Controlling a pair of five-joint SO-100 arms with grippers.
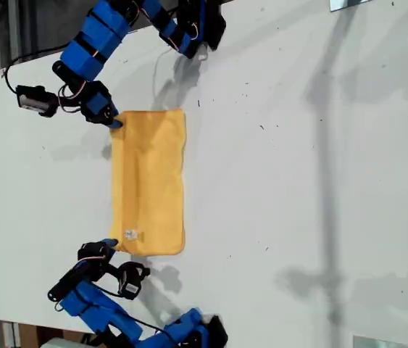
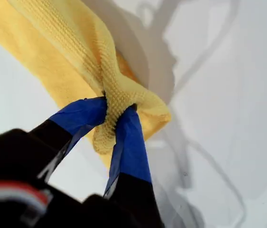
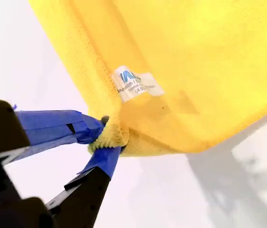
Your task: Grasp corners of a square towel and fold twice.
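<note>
The towel (image 1: 148,181) lies folded into a long yellow rectangle on the white bench (image 1: 298,181), nearer the exterior view's left than its right; its small white tag (image 3: 135,84) sits close to the corner toward that view's bottom. My second gripper (image 3: 105,135) is clamped on that tagged corner (image 3: 110,137) — the blue-taped fingers (image 3: 52,127) pinch the hemmed edge between them; in the exterior view it sits at the towel's lower left (image 1: 111,245). My first gripper (image 2: 119,111) is clenched on the corner (image 2: 114,114) at the towel's other end, the cloth bunched and lifted between its taped fingers (image 2: 131,142); in the exterior view it meets the towel's upper left (image 1: 114,122). The rest of the cloth rests flat — the arms reach in from the exterior view's top and bottom edges, one from each.
</note>
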